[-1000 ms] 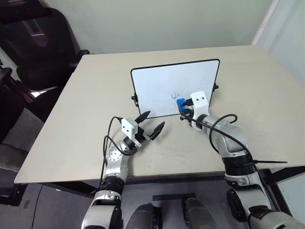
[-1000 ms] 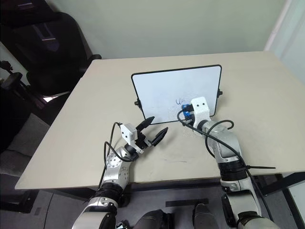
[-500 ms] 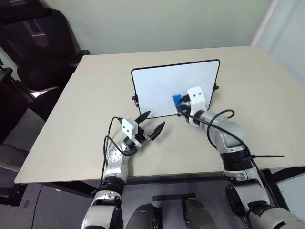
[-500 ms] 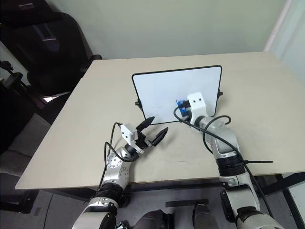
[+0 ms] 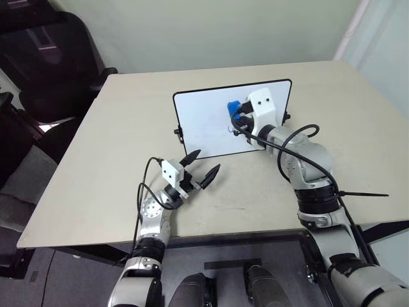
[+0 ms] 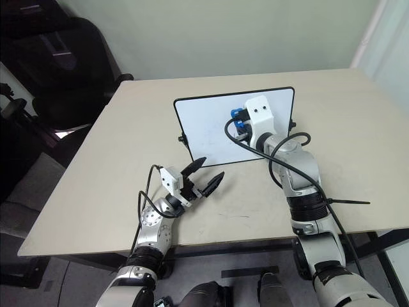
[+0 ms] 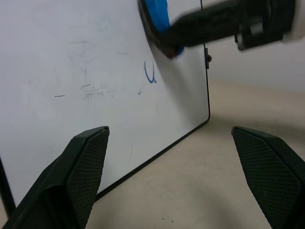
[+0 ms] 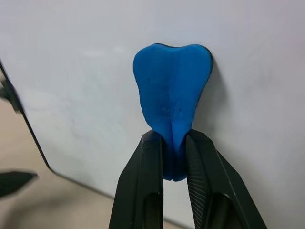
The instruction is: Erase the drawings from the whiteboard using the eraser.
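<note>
A: Where do we have the small bright blue eraser block (image 8: pixel 171 100)?

B: Our right end effector (image 5: pixel 238 117) is clenched on it, the two black fingers (image 8: pixel 202 186) pinching its lower end. We hold it against the face of the rectangular white board with the thin black frame (image 5: pixel 204 125), in the upper part of the board about midway across.

A: And the board itself?

B: It stands upright on the beige surface (image 5: pixel 115 160), nearer the far edge than the near one, about midway between the side edges.

A: Are any marks left?

B: We see a small blue marker loop (image 7: pixel 150 74) just below the eraser, and faint grey smudges (image 7: pixel 93 88) beside it.

A: Our left end effector (image 5: pixel 203 167)?

B: Released, fingers spread wide, facing the board's lower edge from the near side and touching nothing.
</note>
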Tool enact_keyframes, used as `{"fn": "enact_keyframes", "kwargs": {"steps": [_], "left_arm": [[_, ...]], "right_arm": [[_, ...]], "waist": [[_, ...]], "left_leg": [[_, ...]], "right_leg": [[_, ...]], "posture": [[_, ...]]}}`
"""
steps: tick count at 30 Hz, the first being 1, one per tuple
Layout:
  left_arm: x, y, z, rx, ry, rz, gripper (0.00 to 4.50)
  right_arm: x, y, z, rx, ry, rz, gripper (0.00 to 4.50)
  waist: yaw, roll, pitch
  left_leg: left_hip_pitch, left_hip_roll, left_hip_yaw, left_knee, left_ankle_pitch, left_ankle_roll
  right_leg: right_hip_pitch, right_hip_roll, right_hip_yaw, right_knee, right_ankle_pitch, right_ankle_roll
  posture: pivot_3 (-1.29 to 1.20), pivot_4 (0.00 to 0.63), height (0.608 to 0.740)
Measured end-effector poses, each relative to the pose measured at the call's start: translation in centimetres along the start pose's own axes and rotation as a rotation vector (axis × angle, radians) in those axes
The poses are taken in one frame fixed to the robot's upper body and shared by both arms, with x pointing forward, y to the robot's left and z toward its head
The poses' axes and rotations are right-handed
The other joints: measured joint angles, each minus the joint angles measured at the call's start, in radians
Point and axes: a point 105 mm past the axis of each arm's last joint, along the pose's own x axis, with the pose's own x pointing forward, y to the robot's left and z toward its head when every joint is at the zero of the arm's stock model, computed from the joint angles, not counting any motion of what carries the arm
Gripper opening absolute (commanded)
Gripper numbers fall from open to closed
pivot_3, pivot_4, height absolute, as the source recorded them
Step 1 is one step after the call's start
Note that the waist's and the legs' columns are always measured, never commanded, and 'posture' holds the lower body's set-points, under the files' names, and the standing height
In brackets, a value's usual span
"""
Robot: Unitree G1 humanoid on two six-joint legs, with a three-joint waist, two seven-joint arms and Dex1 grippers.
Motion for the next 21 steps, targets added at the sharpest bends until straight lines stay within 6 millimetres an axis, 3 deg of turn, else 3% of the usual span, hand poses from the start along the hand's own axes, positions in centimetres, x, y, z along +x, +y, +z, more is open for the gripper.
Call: {"fn": "enact_keyframes", "kwargs": {"steps": [3, 7, 9, 13, 19, 21], "left_arm": [[0.0, 0.0, 0.0, -0.001, 0.0, 0.0, 4.5], [0.1, 0.0, 0.0, -0.001, 0.001, 0.0, 4.5], [0.1, 0.1, 0.0, 0.003, 0.003, 0.001, 4.5], [0.0, 0.2, 0.0, 0.008, 0.006, 0.003, 4.5], [0.0, 0.2, -0.1, 0.008, 0.008, 0.005, 4.5], [0.0, 0.1, -0.1, 0.006, 0.008, 0.005, 4.5]], "right_arm": [[0.2, 0.5, -1.9, -0.004, 0.054, 0.012, 0.43], [0.4, 0.6, -6.9, 0.027, 0.199, 0.008, 0.43], [0.3, 0.5, -7.6, 0.031, 0.224, 0.004, 0.43], [0.5, 0.4, -6.0, 0.016, 0.199, 0.004, 0.43], [0.4, 0.4, 0.7, -0.027, 0.024, 0.009, 0.43], [0.3, 0.5, 1.1, -0.032, 0.01, 0.011, 0.43]], "waist": [[0.0, 0.0, 0.0], [0.002, 0.0, 0.0], [0.002, 0.0, 0.0], [0.001, 0.0, 0.0], [0.001, 0.0, 0.0], [0.001, -0.001, 0.0]], "left_leg": [[0.0, 0.0, 0.0, 0.0, 0.0, 0.0], [0.0, 0.0, 0.0, 0.0, 0.0, 0.0], [-0.002, 0.0, 0.0, 0.0, 0.001, 0.0], [-0.003, 0.0, 0.0, 0.0, 0.001, -0.001], [-0.003, 0.0, 0.0, 0.0, 0.002, -0.001], [-0.001, 0.0, 0.0, 0.0, 0.002, -0.001]], "right_leg": [[0.0, 0.0, 0.0, 0.0, 0.002, -0.004], [0.0, 0.0, 0.0, 0.0, 0.002, -0.004], [0.001, 0.0, 0.0, 0.0, 0.002, -0.003], [0.0, 0.0, 0.0, 0.001, 0.002, -0.003], [-0.001, 0.0, 0.0, 0.002, 0.002, -0.002], [-0.002, 0.0, 0.0, 0.001, 0.002, -0.003]], "posture": [[0.0, 0.15, 0.726], [0.0, 0.15, 0.726], [0.0, 0.15, 0.726], [0.0, 0.15, 0.726], [0.0, 0.15, 0.726], [0.0, 0.15, 0.726]]}}
